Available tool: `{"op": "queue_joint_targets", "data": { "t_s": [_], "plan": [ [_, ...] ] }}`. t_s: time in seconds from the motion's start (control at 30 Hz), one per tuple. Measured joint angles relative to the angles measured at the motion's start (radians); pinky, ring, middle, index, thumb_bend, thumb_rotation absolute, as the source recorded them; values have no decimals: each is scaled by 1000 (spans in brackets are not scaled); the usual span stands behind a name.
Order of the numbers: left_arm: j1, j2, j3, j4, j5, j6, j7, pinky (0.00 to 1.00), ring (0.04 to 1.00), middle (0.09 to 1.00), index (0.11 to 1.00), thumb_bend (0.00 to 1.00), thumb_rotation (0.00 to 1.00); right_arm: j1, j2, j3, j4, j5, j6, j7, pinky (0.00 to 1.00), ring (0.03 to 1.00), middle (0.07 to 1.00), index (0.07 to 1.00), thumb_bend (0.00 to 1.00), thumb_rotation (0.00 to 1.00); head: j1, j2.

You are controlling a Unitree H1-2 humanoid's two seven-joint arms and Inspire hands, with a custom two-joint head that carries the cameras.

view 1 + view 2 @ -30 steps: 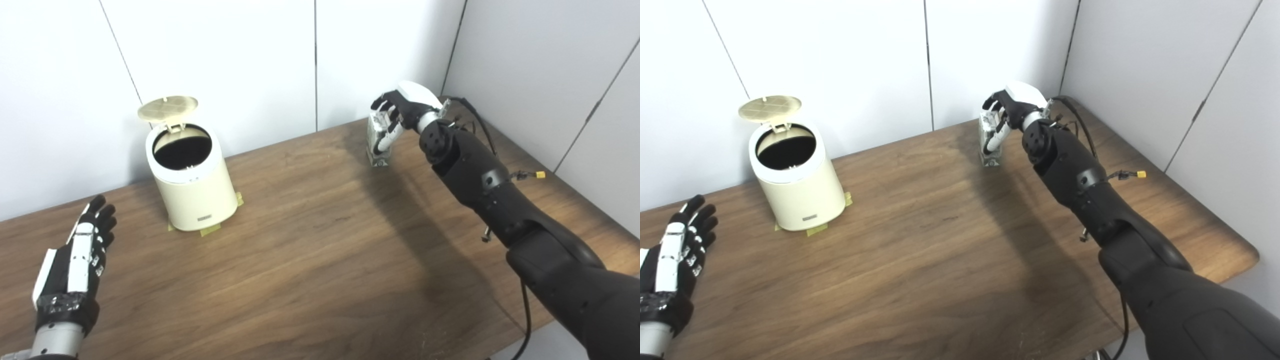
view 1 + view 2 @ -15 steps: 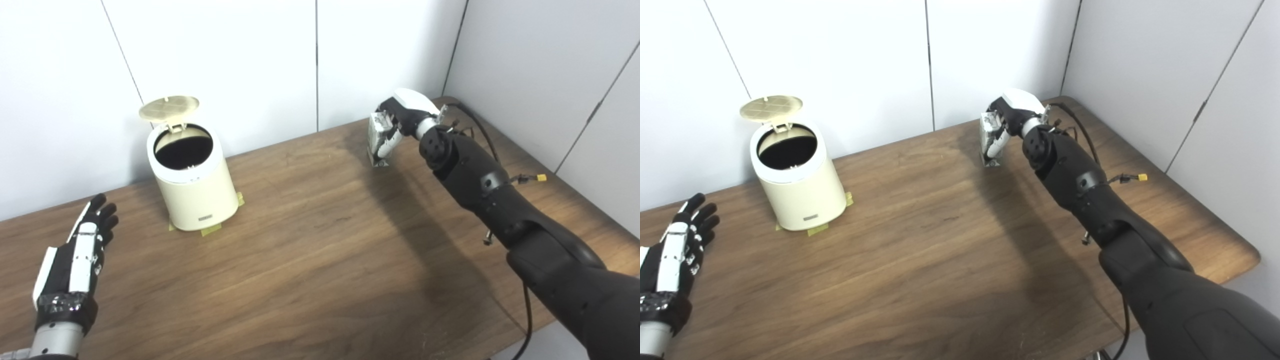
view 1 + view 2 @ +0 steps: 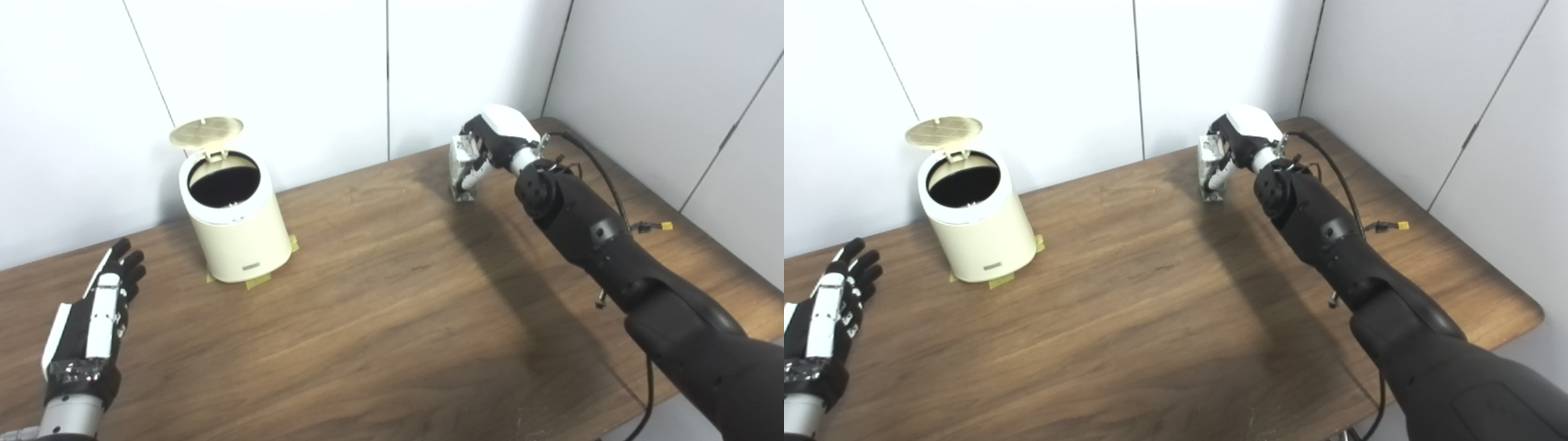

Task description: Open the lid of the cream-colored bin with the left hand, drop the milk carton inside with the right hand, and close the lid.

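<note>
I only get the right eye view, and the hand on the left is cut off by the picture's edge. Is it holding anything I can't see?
Observer: No. The left eye view shows the whole left hand: its fingers are spread and it holds nothing.
Visitor: What is on the side of it that my picture crops?
Observer: A white panel runs along its outer edge.
Visitor: And lower down, at the wrist?
Observer: The silver cuff shows across its full width, down to the picture's bottom edge.
</note>
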Motion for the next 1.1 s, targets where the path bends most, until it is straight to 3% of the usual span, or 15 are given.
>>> {"op": "queue_joint_targets", "data": {
  "t_s": [0.2, 0.4, 0.5, 0.53, 0.63, 0.77, 0.9, 1.1],
  "plan": [
    [2, 0, -18, 7, 31, -2, 0, 950, 942, 930, 956, 310, 1000, 3, 5, 1, -121, -24, -7, -5, 410, 401, 499, 479, 503, 0, 40, 0],
    [5, 2, -26, 12, 60, -5, 2, 928, 942, 931, 950, 344, 1000, 8, 35, 2, -263, -47, -11, 4, 377, 405, 500, 488, 503, 0, 98, 5],
    [5, -2, -33, 20, 66, -20, 3, 921, 931, 926, 941, 357, 1000, 9, 50, 10, -344, -58, -13, 28, 418, 402, 509, 505, 502, 0, 153, 8],
    [7, -3, -35, 24, 69, -32, 4, 924, 927, 924, 941, 369, 1000, 8, 56, 11, -363, -60, -14, 34, 421, 402, 510, 510, 502, 0, 205, 8],
    [16, -11, -42, 33, 78, -45, 11, 924, 919, 918, 936, 421, 1000, 9, 90, 11, -422, -63, -13, 48, 419, 404, 515, 512, 501, 0, 273, 8],
    [24, -32, -65, 41, 111, -46, 17, 913, 922, 920, 940, 452, 1000, 7, 152, 19, -483, -69, -24, 70, 419, 398, 515, 516, 500, 0, 310, 6],
    [26, -46, -70, 40, 124, -45, 21, 934, 936, 922, 941, 463, 1000, 2, 206, 22, -483, -59, -64, 71, 390, 382, 506, 509, 500, 0, 348, 0],
    [31, -63, -74, 40, 142, -43, 36, 990, 966, 933, 951, 471, 1000, -23, 301, 21, -469, -50, -64, 73, 361, 380, 502, 502, 499, 0, 387, -9]
  ]
}}
